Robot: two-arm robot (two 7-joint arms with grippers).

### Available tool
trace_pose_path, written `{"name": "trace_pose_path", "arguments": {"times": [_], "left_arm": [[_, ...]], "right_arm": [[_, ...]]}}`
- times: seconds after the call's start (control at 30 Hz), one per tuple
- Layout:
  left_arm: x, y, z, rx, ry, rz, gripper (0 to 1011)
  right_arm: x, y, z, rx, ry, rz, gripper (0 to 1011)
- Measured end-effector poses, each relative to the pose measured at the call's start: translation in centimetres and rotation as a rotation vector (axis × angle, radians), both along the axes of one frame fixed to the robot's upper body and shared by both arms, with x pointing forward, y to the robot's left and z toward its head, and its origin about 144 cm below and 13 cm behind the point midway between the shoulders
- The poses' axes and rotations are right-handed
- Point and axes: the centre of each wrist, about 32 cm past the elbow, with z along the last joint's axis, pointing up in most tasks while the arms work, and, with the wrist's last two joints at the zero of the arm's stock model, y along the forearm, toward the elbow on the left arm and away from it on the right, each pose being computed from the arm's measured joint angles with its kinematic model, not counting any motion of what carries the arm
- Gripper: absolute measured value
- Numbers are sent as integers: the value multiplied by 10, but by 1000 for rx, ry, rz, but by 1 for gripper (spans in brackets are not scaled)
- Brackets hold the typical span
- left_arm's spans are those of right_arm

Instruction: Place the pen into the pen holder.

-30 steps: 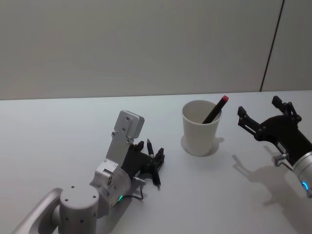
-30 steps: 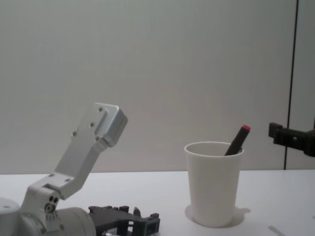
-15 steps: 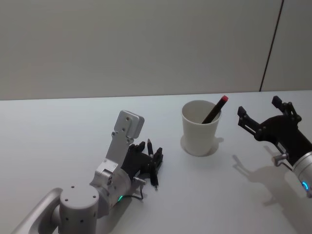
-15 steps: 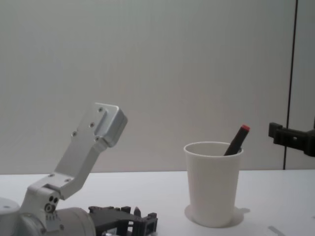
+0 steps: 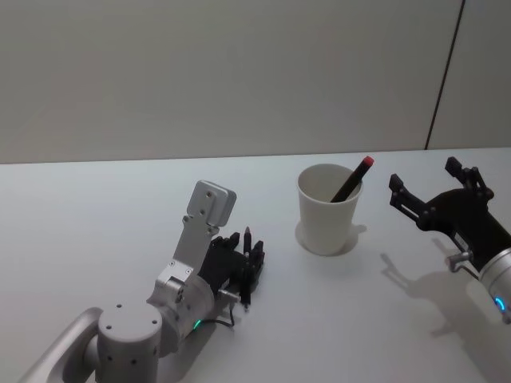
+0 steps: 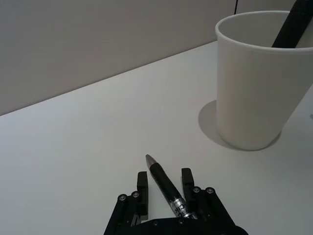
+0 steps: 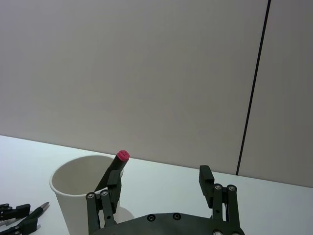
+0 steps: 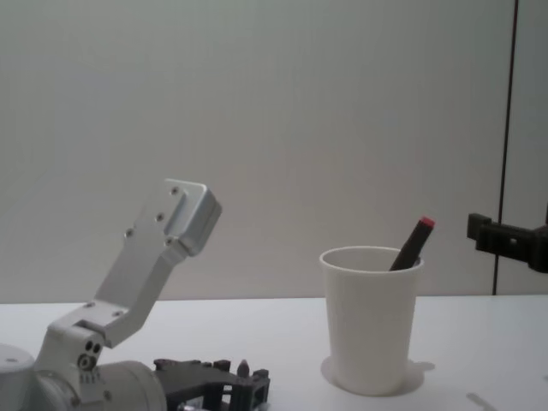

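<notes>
Over on the robot's left side of the white table, the left gripper sat low by the surface with its fingers still closing around the pen. It was a dark pen, and its greyish tip poked out past the fingertips. The pen holder stood upright a bit further out and to the right, clear of that gripper and the pen. A red-capped pen was leaning inside it, cap sticking up over the rim. The right gripper hung off the table on the cup's right side, fingers spread wide with nothing between them, not touching the cup.
</notes>
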Motion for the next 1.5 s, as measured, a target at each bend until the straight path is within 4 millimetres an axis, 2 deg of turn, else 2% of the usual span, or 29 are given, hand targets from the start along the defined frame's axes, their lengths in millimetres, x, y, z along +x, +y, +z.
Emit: {"name": "trace_pose_path", "arguments": {"times": [1.5], "left_arm": [[0,0,0,0,0,0,154]], "right_arm": [[0,0,0,0,0,0,1001]]}}
